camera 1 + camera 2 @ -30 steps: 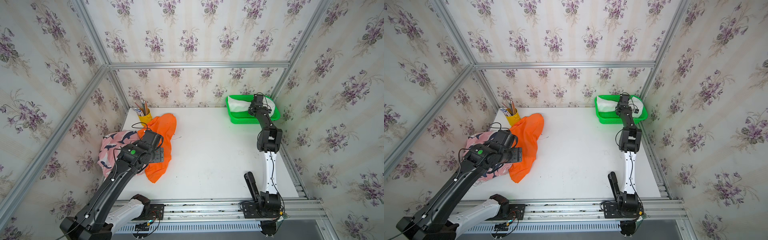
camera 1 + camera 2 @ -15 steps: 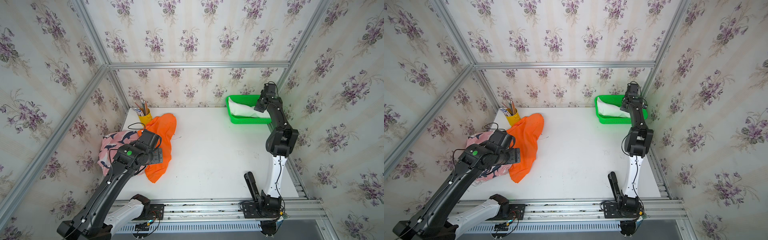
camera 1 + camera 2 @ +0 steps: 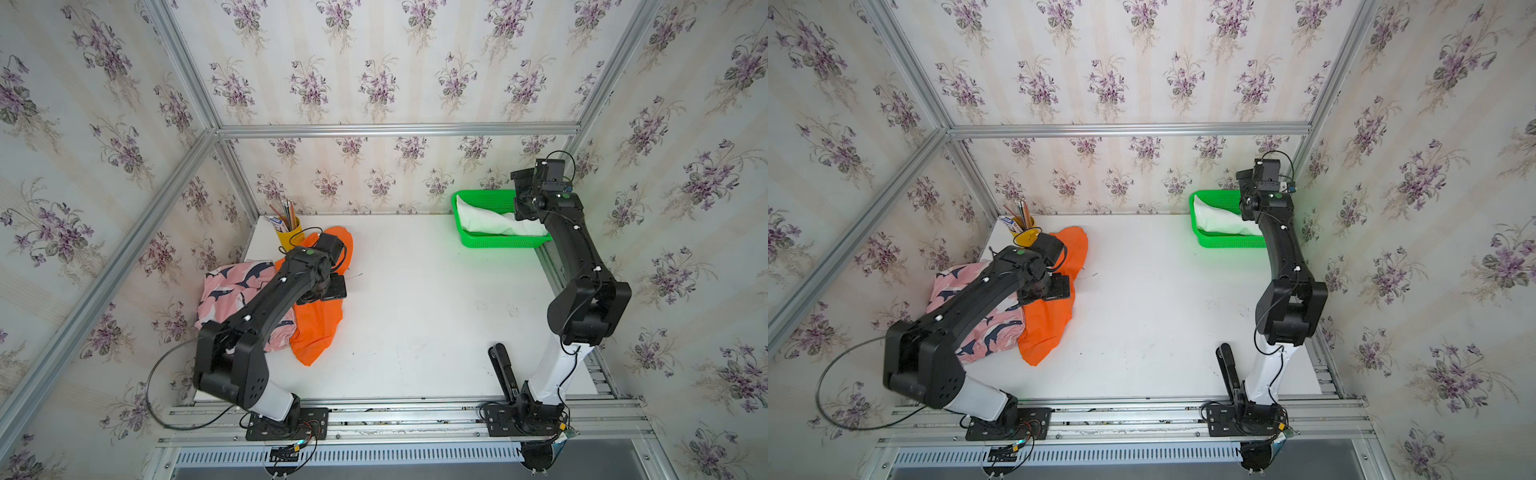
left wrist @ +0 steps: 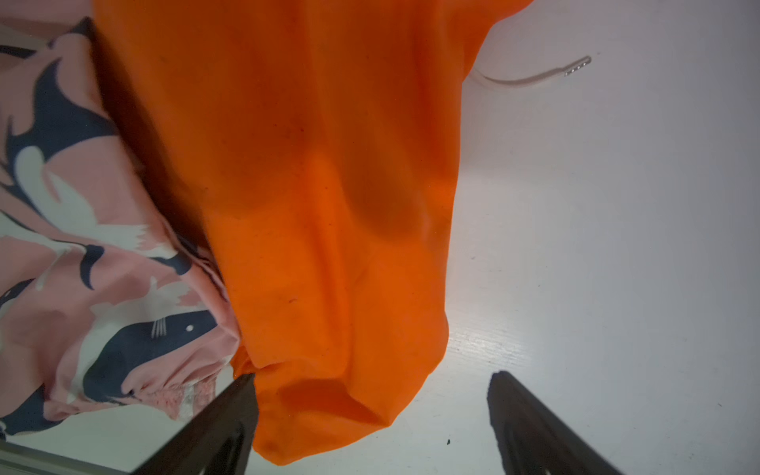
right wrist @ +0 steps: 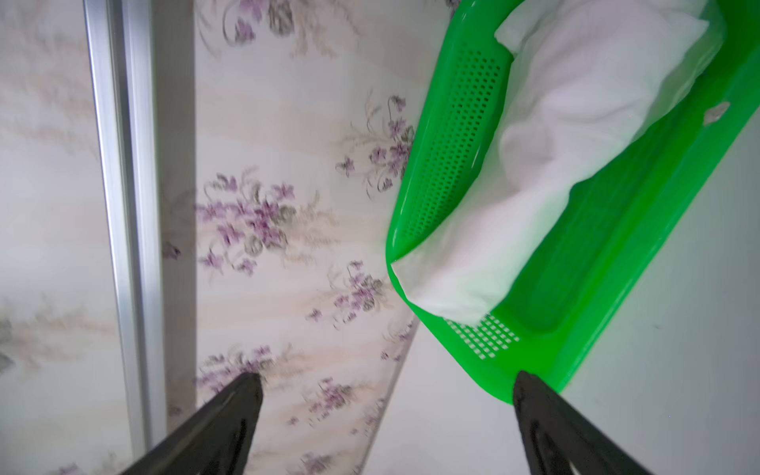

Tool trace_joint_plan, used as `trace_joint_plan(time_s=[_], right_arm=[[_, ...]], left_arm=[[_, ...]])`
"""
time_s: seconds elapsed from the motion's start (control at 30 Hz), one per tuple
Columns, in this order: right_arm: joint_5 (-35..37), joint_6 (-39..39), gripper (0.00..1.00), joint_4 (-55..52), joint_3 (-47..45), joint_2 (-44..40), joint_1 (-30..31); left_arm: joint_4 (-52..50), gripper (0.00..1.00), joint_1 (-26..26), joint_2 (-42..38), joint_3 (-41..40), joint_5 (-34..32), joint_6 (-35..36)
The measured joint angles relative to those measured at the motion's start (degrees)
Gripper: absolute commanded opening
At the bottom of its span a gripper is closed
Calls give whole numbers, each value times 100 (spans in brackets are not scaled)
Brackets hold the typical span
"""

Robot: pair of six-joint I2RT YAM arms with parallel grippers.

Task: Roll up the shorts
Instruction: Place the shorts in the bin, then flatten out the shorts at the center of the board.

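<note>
Closest to you, the left gripper (image 4: 372, 376) has its dark, tapered jaws spread wide and clamped on nothing. The rounded leg end of the orange shorts (image 4: 329, 205) lies between them. One fingertip (image 4: 242, 384) hovers above the puckered hem. The other is over the bare white table (image 4: 596, 246). Neither tip presses the cloth.

The orange fabric is smooth and thin, with soft, shallow folds. It overlaps the edge of the pink shorts (image 4: 103, 267), a crumpled heap printed with navy-and-white sharks and gathered at its hem. A white drawstring (image 4: 534, 76) with a metal tip curls out onto the table.

In both top views the left arm (image 3: 266, 307) covers the middle of both garments and hides the fingers.

Further back stands a yellow cup (image 3: 287, 237) of pencils, just beside the orange cloth.

In the far corner, the white shorts (image 5: 575, 123) lie as a plump, loosely wrinkled roll. They sit inside a glossy green plastic basket (image 5: 452, 144) with perforated walls. The right gripper (image 5: 385, 375) hangs above the basket's corner, jaws wide apart and empty.

The right arm (image 3: 573, 249) cuts off the basket's far end in a top view. The flowered wall (image 5: 255, 218) looks blurred in the right wrist view.
</note>
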Motion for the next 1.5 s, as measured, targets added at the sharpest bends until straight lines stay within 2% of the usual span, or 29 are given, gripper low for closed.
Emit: trace_joint_plan(time_s=[0.07, 0.13, 0.17, 0.23, 0.3, 0.43, 0.57, 0.67, 0.77, 0.83, 0.9, 1.0, 1.07, 1.13, 1.2, 1.23, 1.27, 1.3, 1.33, 1.4, 1.5], right_arm=[[-96, -516, 93, 195, -855, -560, 96], [-264, -990, 88, 337, -1637, -1102, 210], [-326, -1176, 86, 411, -1937, -1314, 249], [-470, -1567, 82, 470, -2579, -1818, 323], [-603, -1884, 76, 494, -3093, -2258, 339], [-577, -2334, 71, 461, -3764, -2977, 323], [-603, -2653, 70, 446, -3960, -3383, 330], [-457, -2846, 67, 256, -3630, -3451, 330], [-221, -3073, 67, 175, -3145, -3510, 328], [-125, -3165, 66, 173, -2938, -3598, 328], [-96, -3230, 66, 173, -2822, -3685, 328], [-125, -3281, 65, 140, -2658, -3740, 328], [-197, -3348, 64, 96, -2549, -3720, 328], [-332, -3399, 63, 76, -2518, -3679, 328], [-516, -3471, 62, 57, -2568, -3633, 328], [-660, -3532, 62, 44, -2632, -3604, 328], [-776, -3554, 62, 20, -2691, -3585, 332], [-922, -3598, 62, 7, -2782, -3560, 352], [-1091, -3674, 63, -22, -2903, -3534, 396], [-1401, -3775, 65, -87, -3143, -3473, 540], [-1773, -3967, 67, -186, -3670, -3283, 931]], left_arm=[[116, 86, 42, 378, 55, 24, 4], [212, 75, 85, 693, 57, 61, 44], [245, 65, 94, 804, 57, 83, 52], [352, 31, 87, 981, 57, 249, 127], [439, 13, 33, 1014, 50, 422, 170], [407, 4, -398, 846, 415, 704, 205], [162, 1, -1161, 551, 1720, 938, 223], [-223, 1, -1707, 503, 3241, 1082, 339], [-632, 1, -1963, 551, 4852, 1298, 496], [-774, 1, -1969, 444, 5484, 1320, 590], [-861, 2, -1956, 160, 5525, 1263, 691], [-914, 3, -1759, -505, 4743, 1106, 813], [-822, 5, -1386, -970, 3799, 1014, 804], [-693, 15, -1012, -1340, 2785, 938, 710], [-505, 18, -605, -1617, 1716, 981, 575], [-442, 23, -365, -1679, 1200, 1027, 492], [-339, 33, -144, -1679, 758, 1038, 431], [-238, 49, 81, -1635, 319, 1075, 413], [-153, 56, 249, -1561, -66, 1099, 358], [-61, 65, 376, -1438, -533, 1174, 278], [90, 68, 378, -1392, -835, 1209, 223]])
